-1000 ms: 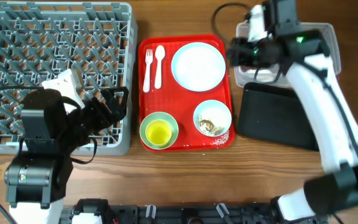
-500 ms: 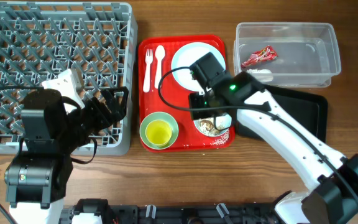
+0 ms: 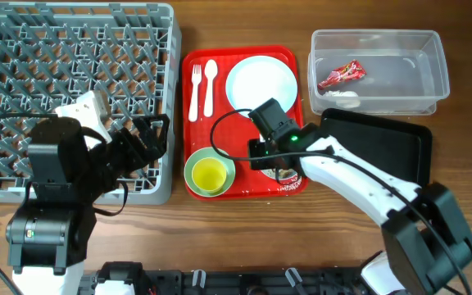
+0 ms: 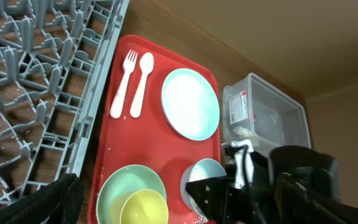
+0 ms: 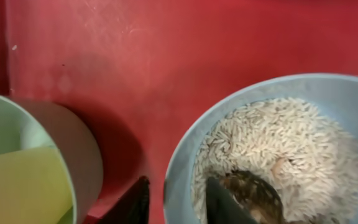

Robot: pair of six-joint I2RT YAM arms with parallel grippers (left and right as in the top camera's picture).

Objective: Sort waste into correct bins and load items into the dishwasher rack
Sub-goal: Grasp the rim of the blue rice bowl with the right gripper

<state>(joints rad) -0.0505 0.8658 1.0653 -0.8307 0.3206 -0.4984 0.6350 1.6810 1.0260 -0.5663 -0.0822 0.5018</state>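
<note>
My right gripper (image 3: 270,156) is open at the pale blue bowl (image 5: 185,149), one finger outside its left rim and one inside. The bowl holds whitish rice (image 5: 272,143) and a brown scrap. In the overhead view the bowl (image 3: 290,175) is mostly hidden under the gripper. The yellow cup (image 3: 211,174) sits in the light green bowl (image 3: 195,162). The blue plate (image 3: 260,84), white fork (image 3: 194,88) and spoon (image 3: 209,82) lie on the red tray (image 3: 244,190). The red wrapper (image 3: 341,75) lies in the clear tub (image 3: 437,49). My left gripper (image 3: 150,135) is open and empty over the grey rack (image 3: 72,8).
The black tray (image 3: 383,147) lies right of the red tray, below the tub. The rack's right wall borders the red tray's left edge. A whitish scrap (image 3: 338,97) lies in the tub. My right arm crosses the black tray's near left corner.
My right arm swung from the clear tub, leaving the wrapper there, to the red tray and came down onto the blue bowl's rim. The left arm has not moved.
</note>
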